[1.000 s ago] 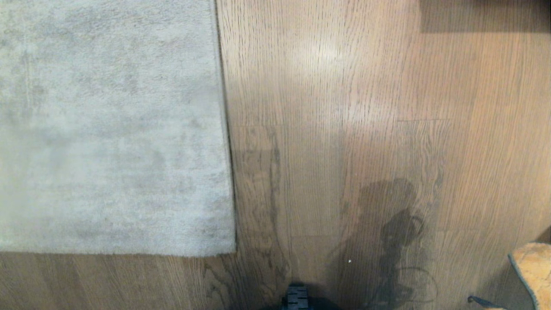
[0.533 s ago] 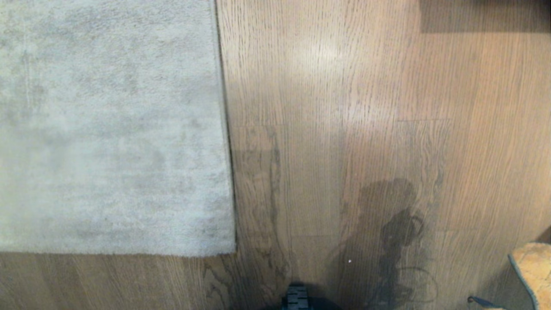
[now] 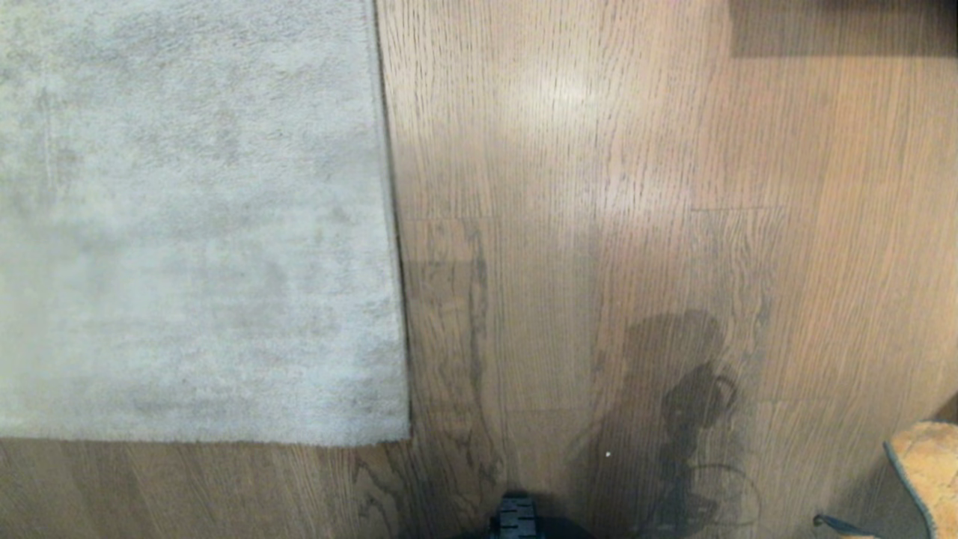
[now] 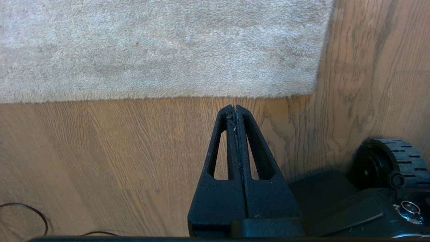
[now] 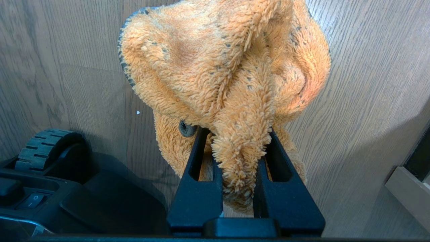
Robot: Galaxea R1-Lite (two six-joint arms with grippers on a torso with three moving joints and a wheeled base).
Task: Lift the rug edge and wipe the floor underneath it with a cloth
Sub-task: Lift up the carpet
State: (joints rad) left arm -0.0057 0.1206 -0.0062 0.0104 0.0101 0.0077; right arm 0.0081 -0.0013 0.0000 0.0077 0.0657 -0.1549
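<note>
Right wrist: right gripper [image 5: 237,148] pinching cloth [image 5: 221,64]

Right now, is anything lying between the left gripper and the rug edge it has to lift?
Nothing visible does. In the left wrist view the left gripper, shut and empty, points at the rug edge with only bare floor between them. The cloth is clamped in the right gripper, off to the side.
</note>
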